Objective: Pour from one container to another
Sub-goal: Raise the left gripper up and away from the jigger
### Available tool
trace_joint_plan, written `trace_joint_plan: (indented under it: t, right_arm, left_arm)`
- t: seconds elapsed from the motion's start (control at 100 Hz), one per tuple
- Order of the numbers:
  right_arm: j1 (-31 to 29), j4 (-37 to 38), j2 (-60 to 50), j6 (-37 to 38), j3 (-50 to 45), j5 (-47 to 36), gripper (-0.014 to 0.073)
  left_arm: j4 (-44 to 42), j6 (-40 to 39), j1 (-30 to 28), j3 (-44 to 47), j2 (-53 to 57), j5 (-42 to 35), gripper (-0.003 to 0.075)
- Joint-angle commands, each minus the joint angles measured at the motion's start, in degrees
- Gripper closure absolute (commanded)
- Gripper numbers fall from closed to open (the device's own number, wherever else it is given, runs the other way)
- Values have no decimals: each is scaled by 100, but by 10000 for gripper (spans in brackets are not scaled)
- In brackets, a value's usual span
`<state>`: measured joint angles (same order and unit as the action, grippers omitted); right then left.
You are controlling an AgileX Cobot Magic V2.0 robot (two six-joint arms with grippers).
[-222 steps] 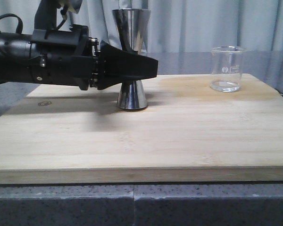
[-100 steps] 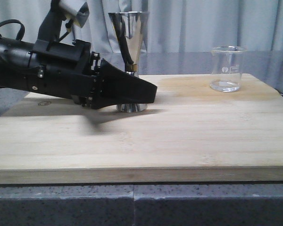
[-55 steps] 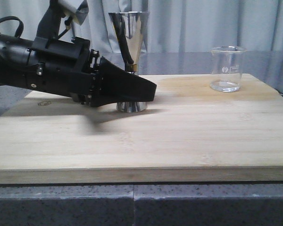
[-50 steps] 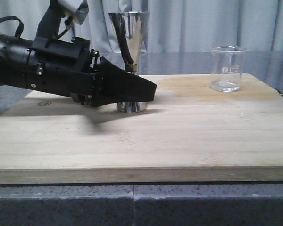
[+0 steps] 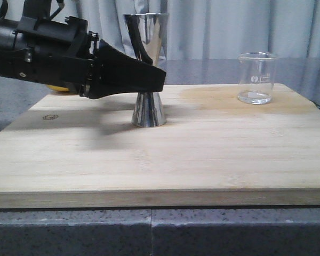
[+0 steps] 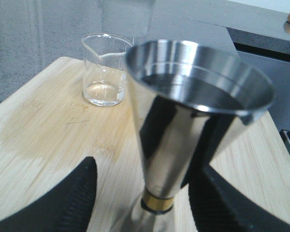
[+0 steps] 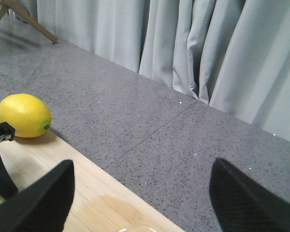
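Jigger (image 5: pixel 147 69): we see it upright at centre-left of the board (image 5: pixel 213 149).
Left gripper (image 6: pixel 145 203): jaws wide, flanking its waist, backing away after letting go.
Beaker (image 5: pixel 256 77): upper right, awaiting pour.
Right gripper (image 7: pixel 140 193): spread, idle.

Mirror-silver jigger (image 5: pixel 148 64) with gold band, clear glass beaker (image 5: pixel 256 78), pale bamboo board (image 5: pixel 202 154), yellow lemon (image 7: pixel 24 115), black left hand (image 6: pixel 142 203)

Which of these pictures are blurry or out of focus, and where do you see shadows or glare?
Front view: sharp, the left gripper casts a soft shadow on the wooden board. Left wrist view: the jigger is slightly soft, the fingers blurred, with bright streaks on the steel. Right wrist view: the fingers are blurred, the lemon sharp.
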<state>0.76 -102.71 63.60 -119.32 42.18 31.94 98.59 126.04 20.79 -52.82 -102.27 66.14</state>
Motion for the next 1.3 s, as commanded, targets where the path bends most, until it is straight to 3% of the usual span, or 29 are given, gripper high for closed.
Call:
trace_joint_plan:
  t: [0.0, 0.52, 1.29]
  right_arm:
    - [-20, -364, -81, 1, 188, 225, 72]
    - [-20, -364, -81, 1, 188, 225, 72]
    - [-20, -364, -81, 1, 191, 225, 72]
  left_arm:
    - [204, -144, -35, -75, 290, 654, 321]
    - [-190, -443, -48, -75, 518, 654, 321]
    - [-1233, -1544, -1063, -75, 1716, 654, 321]
